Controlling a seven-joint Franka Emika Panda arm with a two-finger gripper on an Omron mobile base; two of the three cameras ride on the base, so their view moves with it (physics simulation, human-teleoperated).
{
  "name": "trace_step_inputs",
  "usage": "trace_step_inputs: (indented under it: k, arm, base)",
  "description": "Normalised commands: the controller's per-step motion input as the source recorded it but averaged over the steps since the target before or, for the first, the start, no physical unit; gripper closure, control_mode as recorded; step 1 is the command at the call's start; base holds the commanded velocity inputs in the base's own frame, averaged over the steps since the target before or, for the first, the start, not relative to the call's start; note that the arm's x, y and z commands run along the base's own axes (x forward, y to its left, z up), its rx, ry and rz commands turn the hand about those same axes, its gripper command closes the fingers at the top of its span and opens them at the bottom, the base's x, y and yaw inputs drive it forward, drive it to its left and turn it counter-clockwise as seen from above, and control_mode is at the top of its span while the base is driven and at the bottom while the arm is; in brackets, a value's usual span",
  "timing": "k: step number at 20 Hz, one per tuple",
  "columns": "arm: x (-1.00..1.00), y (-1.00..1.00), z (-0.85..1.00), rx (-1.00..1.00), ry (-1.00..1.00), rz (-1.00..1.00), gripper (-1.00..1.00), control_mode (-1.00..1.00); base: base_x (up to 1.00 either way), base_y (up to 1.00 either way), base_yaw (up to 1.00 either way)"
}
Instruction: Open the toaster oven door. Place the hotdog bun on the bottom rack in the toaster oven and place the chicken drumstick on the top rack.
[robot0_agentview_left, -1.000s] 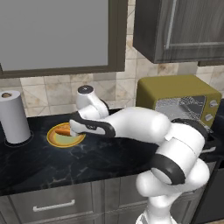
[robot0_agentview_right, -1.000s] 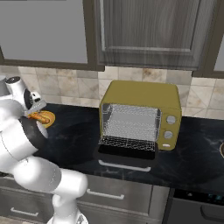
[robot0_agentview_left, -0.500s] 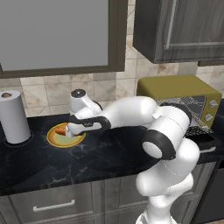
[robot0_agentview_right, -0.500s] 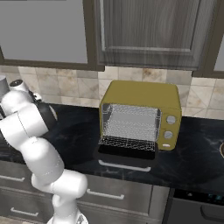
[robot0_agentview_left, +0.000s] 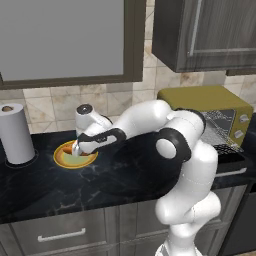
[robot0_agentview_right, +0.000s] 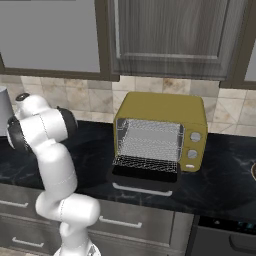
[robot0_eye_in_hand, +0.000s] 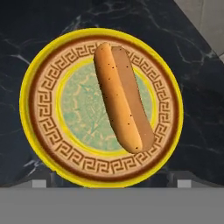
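Hung directly over the plate, the gripper with jaws spread wide and nothing between them; fingertips barely visible at the near rim of the plate in the hand view, clear of the food. Lay on that plate the hotdog bun, long and orange-tan, slanted across the green centre with one end reaching the patterned brown ring. Sat on the black counter, the plate, yellow-rimmed, just right of a paper towel roll in the left base view. Stood well apart from the plate, far along the counter to the right, the toaster oven, mustard-yellow, with the toaster oven door dropped flat in front and the mesh racks bare to view. Could not make out the chicken drumstick anywhere
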Motion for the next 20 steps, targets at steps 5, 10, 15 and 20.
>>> trace_step_inputs:
  k: [5,10,15,20]
  arm:
    - [0.33,0.16,-0.26,0.00,0.00,0.00,-1.00,-1.00]
    - [0.25,0.18,-0.21,0.00,-0.03,0.00,-1.00,-1.00]
    - [0.26,0.16,-0.20,-0.03,-0.04,0.00,-1.00,-1.00]
    - [0.14,0.04,-0.20,-0.03,0.00,0.00,-1.00,-1.00]
  base:
    - [0.00,0.00,0.00]
    - [0.00,0.00,0.00]
    - [0.00,0.00,0.00]
    - [0.00,0.00,0.00]
